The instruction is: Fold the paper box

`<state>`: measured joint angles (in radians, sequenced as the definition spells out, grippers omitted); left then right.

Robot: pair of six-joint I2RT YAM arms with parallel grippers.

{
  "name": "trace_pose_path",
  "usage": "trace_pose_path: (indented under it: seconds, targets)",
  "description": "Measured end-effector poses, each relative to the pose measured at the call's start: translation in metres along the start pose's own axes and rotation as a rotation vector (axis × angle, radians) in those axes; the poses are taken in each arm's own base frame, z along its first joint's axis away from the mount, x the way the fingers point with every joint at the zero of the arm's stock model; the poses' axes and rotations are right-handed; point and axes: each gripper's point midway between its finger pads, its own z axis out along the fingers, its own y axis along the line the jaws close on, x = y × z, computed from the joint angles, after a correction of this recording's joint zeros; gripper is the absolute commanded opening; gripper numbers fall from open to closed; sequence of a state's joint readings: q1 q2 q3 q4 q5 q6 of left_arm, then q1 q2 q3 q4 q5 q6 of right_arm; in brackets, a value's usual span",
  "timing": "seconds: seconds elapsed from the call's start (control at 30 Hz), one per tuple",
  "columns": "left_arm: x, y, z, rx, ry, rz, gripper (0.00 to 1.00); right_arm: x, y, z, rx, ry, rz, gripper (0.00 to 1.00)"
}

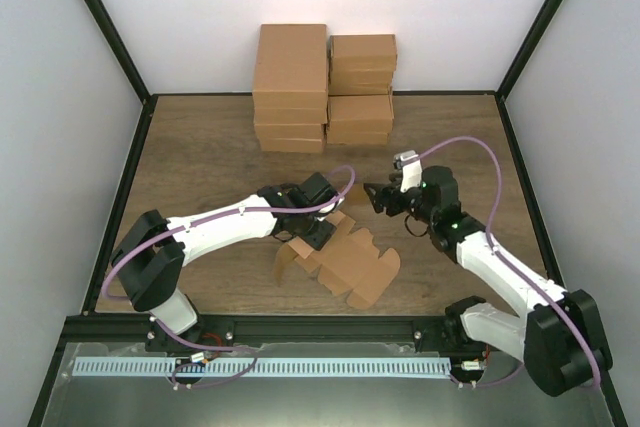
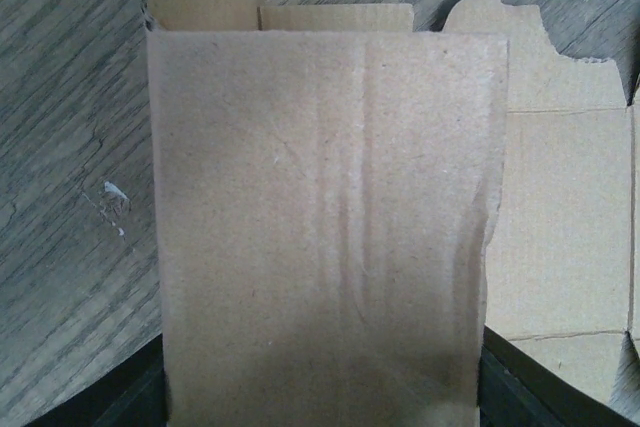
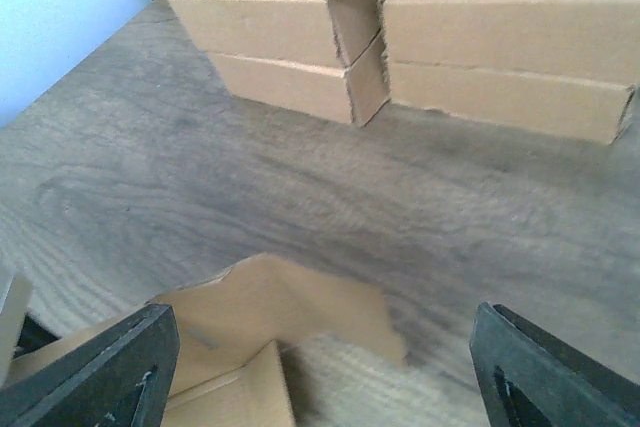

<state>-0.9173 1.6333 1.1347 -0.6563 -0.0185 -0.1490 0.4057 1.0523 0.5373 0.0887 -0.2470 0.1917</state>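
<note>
1. Firstly, your wooden table (image 1: 200,147) fills the workspace, with white walls around it.
2. Next, two stacks of larger brown cartons (image 1: 290,87) stand at the far edge, the left stack wider than the right one (image 1: 362,87) and just beside it.
3. Your paper box (image 1: 355,262) lies mostly flat as a tan die-cut sheet at the near centre of the table, between the two arms, with its flaps and tabs spread out to the right and near side.
4. Your left gripper (image 1: 316,227) sits over the left part of the sheet. In the left wrist view one panel of the box (image 2: 330,227) spans the whole gap between the dark fingers (image 2: 120,402). You cannot tell from these views whether they clamp it.
5. Your right gripper (image 1: 376,195) hangs just beyond the sheet's far right corner, pointing left. Its fingers (image 3: 110,367) stand wide apart with nothing between them, only a rounded flap and bare table below.
</note>
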Motion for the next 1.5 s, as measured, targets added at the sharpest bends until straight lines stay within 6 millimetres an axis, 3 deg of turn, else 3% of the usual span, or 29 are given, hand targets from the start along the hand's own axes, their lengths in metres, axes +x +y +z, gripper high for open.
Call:
trace_pose_path:
  seconds: [0.17, 0.3, 0.47, 0.6, 0.63, 0.7, 0.9, 1.0, 1.23, 1.5]
  targets:
    - [0.003, 0.001, 0.0, -0.002, 0.011, 0.006, 0.61, -0.014, -0.01, 0.008, -0.017, 0.009, -0.053, 0.84]
    - [0.003, 0.001, -0.002, -0.004, 0.01, 0.016, 0.62, -0.002, -0.006, 0.017, -0.067, 0.05, -0.102, 0.7]
    - [0.004, 0.003, -0.008, -0.015, 0.004, 0.027, 0.62, 0.018, 0.0, 0.038, -0.134, 0.145, -0.144, 0.73]
    - [0.006, 0.007, -0.012, -0.035, 0.003, 0.035, 0.62, 0.019, 0.002, 0.042, -0.141, 0.158, -0.178, 0.75]
    - [0.008, 0.009, -0.012, -0.04, 0.004, 0.035, 0.62, 0.018, 0.003, 0.042, -0.144, 0.155, -0.186, 0.82]
    - [0.011, 0.01, -0.014, -0.048, 0.008, 0.035, 0.62, 0.019, 0.006, 0.042, -0.16, 0.167, -0.189, 0.86]
    - [0.019, 0.014, -0.015, -0.06, 0.016, 0.033, 0.62, -0.008, 0.031, 0.062, -0.118, 0.232, -0.352, 0.92]
    - [0.022, 0.014, -0.014, -0.061, 0.023, 0.031, 0.62, -0.014, 0.038, 0.058, -0.114, 0.223, -0.455, 0.86]
    - [0.026, 0.015, -0.012, -0.065, 0.027, 0.024, 0.61, 0.005, 0.02, 0.054, -0.115, 0.328, -0.567, 0.73]
    - [0.023, 0.015, -0.016, -0.063, 0.005, 0.022, 0.61, 0.021, 0.008, 0.077, -0.211, 0.457, -0.591, 0.68]
